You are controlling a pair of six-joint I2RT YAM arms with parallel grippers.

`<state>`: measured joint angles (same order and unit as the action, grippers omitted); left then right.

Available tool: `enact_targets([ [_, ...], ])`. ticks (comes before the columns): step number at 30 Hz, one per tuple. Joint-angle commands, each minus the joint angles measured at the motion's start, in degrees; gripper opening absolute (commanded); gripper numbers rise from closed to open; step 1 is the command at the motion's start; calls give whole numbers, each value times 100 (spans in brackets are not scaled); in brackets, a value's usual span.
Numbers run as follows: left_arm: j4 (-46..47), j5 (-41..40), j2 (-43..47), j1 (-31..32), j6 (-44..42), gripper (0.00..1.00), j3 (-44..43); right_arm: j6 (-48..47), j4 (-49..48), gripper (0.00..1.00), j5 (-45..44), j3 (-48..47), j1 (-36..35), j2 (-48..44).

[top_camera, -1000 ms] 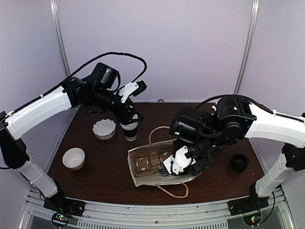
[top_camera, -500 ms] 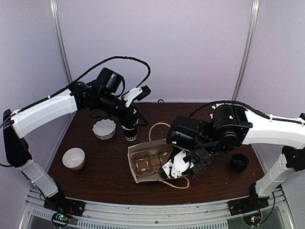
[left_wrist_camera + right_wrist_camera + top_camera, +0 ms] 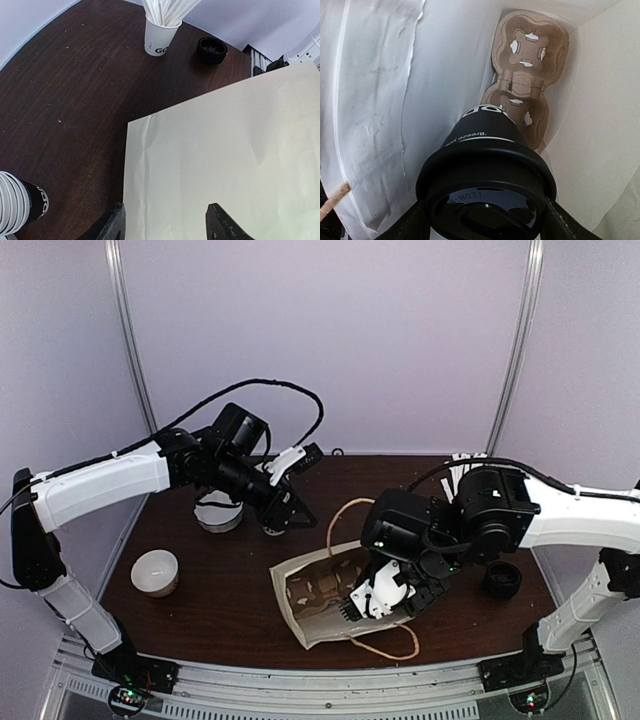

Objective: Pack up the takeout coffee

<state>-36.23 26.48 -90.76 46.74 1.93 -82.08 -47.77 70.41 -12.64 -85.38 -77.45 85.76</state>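
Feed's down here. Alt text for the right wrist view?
A black lidded takeout coffee, gripped between the right arm's fingers, hangs inside a white paper bag. A brown cardboard cup carrier lies at the bag's far end, beyond the cup.

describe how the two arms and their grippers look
The left arm and the right arm both have smooth white link covers between bulky black joints, with a black cable arcing loose above each. The left gripper and right gripper each have two dark, flat fingers. A small green light glows under each arm.
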Motion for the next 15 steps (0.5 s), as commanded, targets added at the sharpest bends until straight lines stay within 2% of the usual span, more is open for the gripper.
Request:
enact_targets([
  [1,362,133,43,63,54,58,80,47,-251,57,163,217,-42,-206],
  [4,305,41,-100,63,67,59,-32,82,-455,57,5,288,-63,-184],
  [10,405,267,-186,93,103,58,-100,-39,-908,57,-984,514,-67,-221],
  [15,472,515,-217,257,125,58,-126,-85,-1091,57,-1087,517,-69,-170],
])
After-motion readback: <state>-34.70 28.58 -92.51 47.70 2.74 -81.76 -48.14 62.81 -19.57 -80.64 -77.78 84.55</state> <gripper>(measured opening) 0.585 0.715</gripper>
